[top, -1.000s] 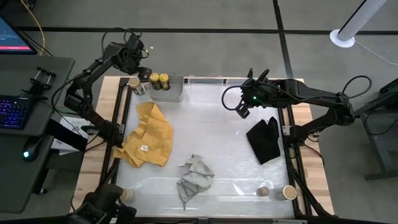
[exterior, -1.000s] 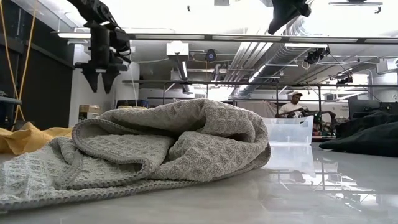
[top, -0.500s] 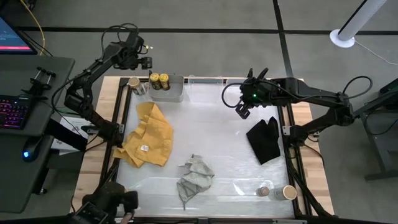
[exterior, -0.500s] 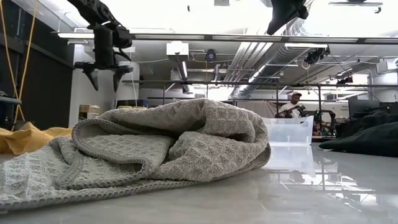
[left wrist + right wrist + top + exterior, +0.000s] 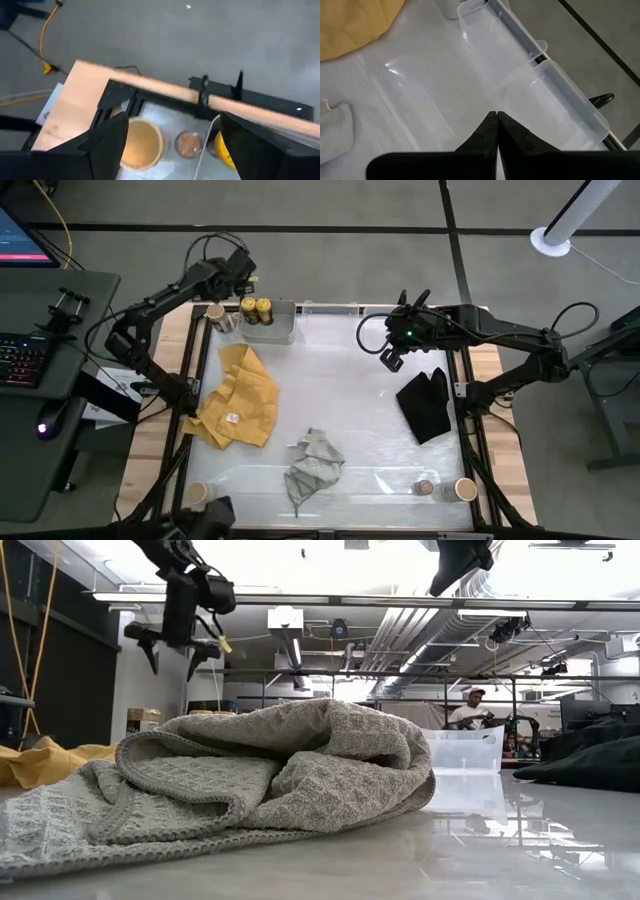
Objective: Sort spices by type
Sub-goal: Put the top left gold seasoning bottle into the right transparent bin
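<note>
Left wrist view: tan jar between open left claw fingers.

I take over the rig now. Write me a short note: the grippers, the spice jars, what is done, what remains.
Left gripper: open, empty, raised over the far left corner.
Right gripper: shut, empty, by the clear bin.
Jars: two yellow-topped jars in the grey bin; tan jar and tiny jar beside it; others along the near edge.
Done: yellow-topped pair grouped.
Left: tan and tiny jars.
</note>
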Robot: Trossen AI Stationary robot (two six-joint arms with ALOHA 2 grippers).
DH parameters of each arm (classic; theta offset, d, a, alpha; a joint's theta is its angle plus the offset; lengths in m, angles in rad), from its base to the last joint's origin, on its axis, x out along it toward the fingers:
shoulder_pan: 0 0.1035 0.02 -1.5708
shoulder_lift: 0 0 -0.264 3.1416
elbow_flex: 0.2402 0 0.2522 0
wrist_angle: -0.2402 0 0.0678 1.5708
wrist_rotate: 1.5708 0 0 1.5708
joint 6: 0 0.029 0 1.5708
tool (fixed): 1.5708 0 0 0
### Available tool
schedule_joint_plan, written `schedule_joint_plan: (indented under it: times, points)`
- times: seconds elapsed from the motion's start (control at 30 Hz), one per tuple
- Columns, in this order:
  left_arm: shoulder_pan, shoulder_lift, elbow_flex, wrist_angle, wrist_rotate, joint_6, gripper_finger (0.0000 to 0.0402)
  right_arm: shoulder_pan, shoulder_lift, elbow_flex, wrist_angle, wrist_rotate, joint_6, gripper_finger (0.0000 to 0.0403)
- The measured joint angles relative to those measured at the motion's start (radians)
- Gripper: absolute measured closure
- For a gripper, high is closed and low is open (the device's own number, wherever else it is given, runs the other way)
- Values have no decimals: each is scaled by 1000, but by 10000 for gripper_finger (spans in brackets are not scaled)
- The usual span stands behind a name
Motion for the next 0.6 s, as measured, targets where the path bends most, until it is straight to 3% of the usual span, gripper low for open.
schedule_joint_plan:
  times: [0.17, 0.37, 0.47, 0.6]
  points:
    - [-109, -15, -104, -17, -16, -92, 101, 0, 0, 0, -10, -1, -18, 403]
    - [-257, -114, -260, -47, -155, -345, 101, -5, 0, 0, -13, -17, -26, 403]
    - [-245, -172, -315, -32, -184, -364, 102, -15, 0, 0, -13, -54, -25, 403]
    - [-155, -221, -367, -18, -148, -361, 102, -25, 0, 0, -13, -68, -17, 403]
